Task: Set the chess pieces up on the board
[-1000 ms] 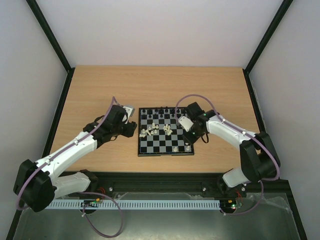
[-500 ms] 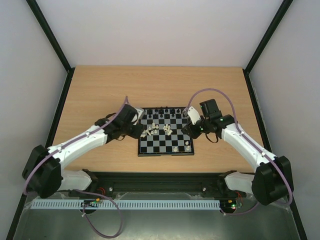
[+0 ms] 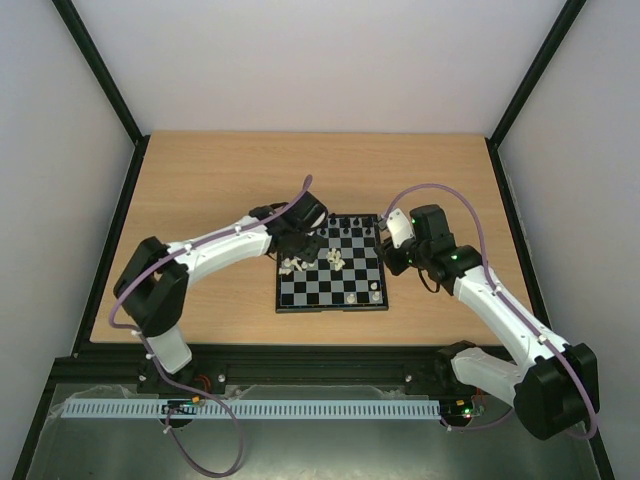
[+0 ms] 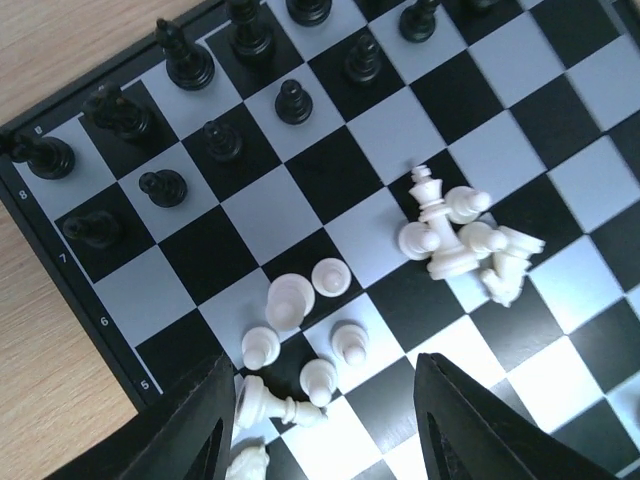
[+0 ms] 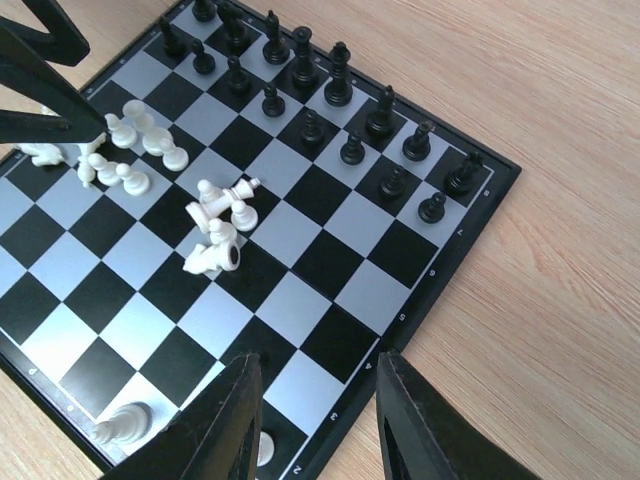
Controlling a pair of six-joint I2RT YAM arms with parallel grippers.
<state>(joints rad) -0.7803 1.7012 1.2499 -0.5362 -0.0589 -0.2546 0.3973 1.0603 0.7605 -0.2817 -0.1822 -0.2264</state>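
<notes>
Cream-white chess pieces (image 4: pixel 452 232) sit in 2 heaps around the middle of the board (image 3: pixel 279 292), several toppled. Black pieces (image 5: pixel 300 70) line its 2 far rows. Left gripper (image 4: pixel 328 395) hovers over the heap nearest the board's left edge, jaws wide apart, empty. Right gripper (image 5: pixel 315 375) hangs just beside the board's right edge, also spread, nothing held. Risk as I read it: the heap is packed tight, so a descent could pinch 2 at once or shove neighbours. Toppled ones might roll off the board or into the black pieces.
</notes>
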